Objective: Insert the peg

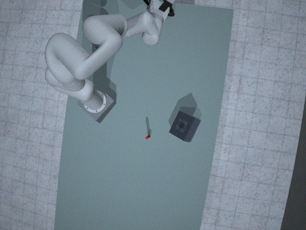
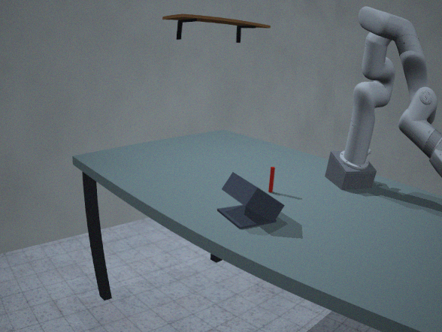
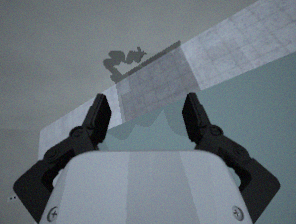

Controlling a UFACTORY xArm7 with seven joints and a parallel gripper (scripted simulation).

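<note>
Gripper (image 3: 147,120) of mine hangs spread wide with nothing between its fingers, far from the work at the table's (image 2: 180,158) far end. My red peg (image 2: 271,179) stands upright on the table, just beside the dark sloped panel (image 2: 252,199), whose hole (image 1: 181,126) holds nothing; I see no readable writing anywhere.

I'm working in a bare test room: plain grey wall (image 2: 113,94), tiled floor (image 2: 158,300), one desk (image 2: 180,165), a lone wall shelf (image 2: 214,19).
</note>
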